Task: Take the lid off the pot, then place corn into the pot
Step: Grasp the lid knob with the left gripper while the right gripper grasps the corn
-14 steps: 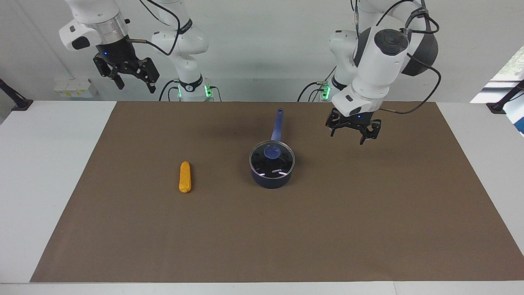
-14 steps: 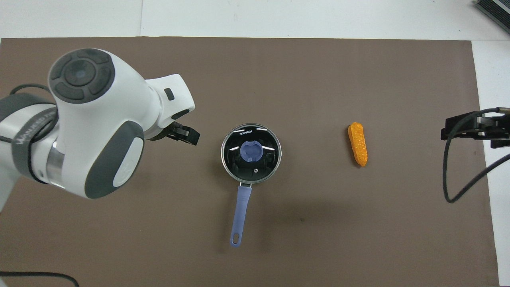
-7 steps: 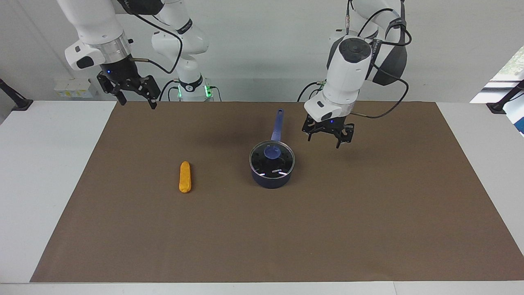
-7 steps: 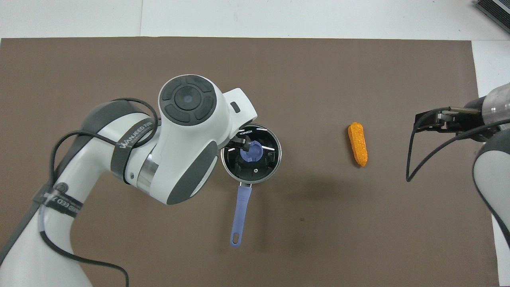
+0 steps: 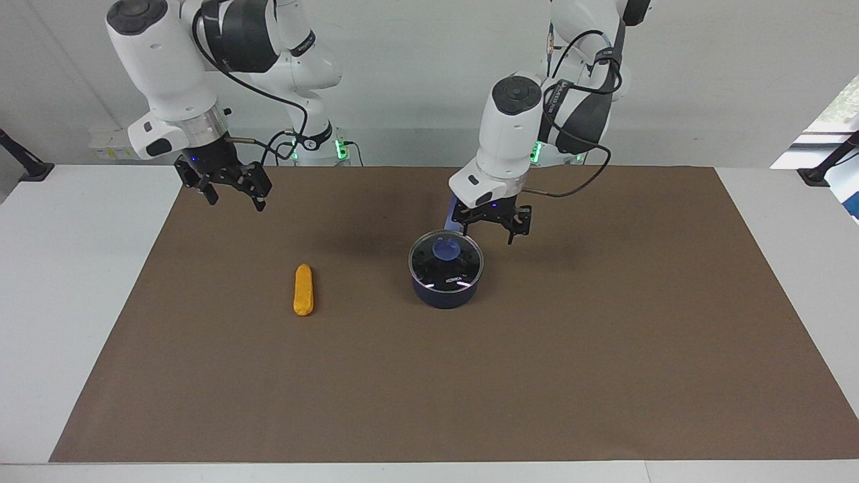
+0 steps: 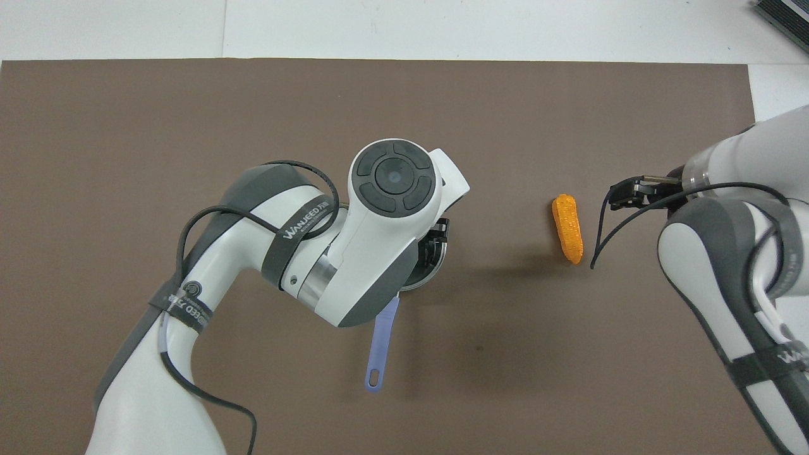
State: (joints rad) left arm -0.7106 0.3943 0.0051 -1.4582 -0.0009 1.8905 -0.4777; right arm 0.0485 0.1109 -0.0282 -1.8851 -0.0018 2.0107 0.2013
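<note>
Lid on pot, both grippers up, empty.
Clear glass lid w/ blue knob [image 5: 446,257] sits on navy saucepan [image 5: 443,294], mid-mat; inside hidden. Orange cob [image 5: 303,289] on mat twd right arm's end. Left gripper [image 5: 490,227] spread wide over pot lid; right gripper [image 5: 228,192] spread over mat near cob.

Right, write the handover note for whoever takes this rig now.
Left gripper: open, empty, up in the air over the pot's lid, not touching it.
Right gripper: open, empty, raised over the mat toward the right arm's end of the table.
Lid: closed on the pot.
Corn: lying on the brown mat, beside the pot toward the right arm's end.
Done: nothing yet.
Left: grip the lid's blue knob, lift the lid off, then put the corn into the pot.
</note>
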